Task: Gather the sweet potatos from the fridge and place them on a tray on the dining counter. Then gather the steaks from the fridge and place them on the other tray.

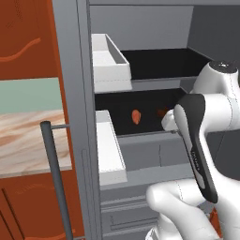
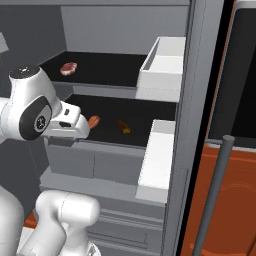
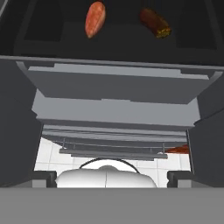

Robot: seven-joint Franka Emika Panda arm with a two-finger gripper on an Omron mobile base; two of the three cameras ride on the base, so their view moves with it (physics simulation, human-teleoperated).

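Reaching toward the open fridge [image 1: 140,159], the gripper [image 3: 111,177], jaws apart and empty, must advance to the sweet potato [image 3: 95,19] mid-shelf, well behind the front edge.

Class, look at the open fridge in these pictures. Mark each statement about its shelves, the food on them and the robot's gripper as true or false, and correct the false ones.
1. The fridge stands open, with its dark shelves in view. True.
2. A sweet potato lies on the lower dark shelf. True.
3. The steak lies on the same shelf as the sweet potato. False: it lies on the shelf above.
4. The gripper is shut on a sweet potato. False: its jaws stand open and hold nothing.
5. A second, darker oblong item lies beside the sweet potato, apart from it. True.
6. A blue tray sits inside the fridge. False: none is seen in it.
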